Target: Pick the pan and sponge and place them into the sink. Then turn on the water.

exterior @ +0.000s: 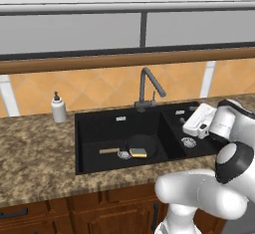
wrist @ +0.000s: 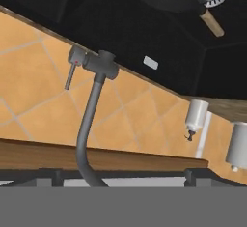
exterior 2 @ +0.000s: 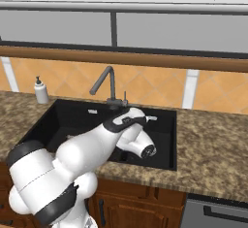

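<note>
Left base view, centre frame: pan (exterior: 141, 146) and sponge (exterior: 138, 152) lay in the sink (exterior: 94, 128) — gripper (exterior: 191, 123) stood wide open, empty, right of the faucet (exterior: 148, 86). You needed to approach the lever (exterior: 153, 96) squarely — no water ran.

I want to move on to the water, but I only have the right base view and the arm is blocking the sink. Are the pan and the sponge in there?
Observer: Yes. In the left base view, the pan lies in the left basin of the sink.
Operator: And the sponge?
Observer: The sponge sits at the pan's front edge, dark face up.
Operator: What is the hand camera facing?
Observer: The faucet, with its small lever sticking out beside the base.
</note>
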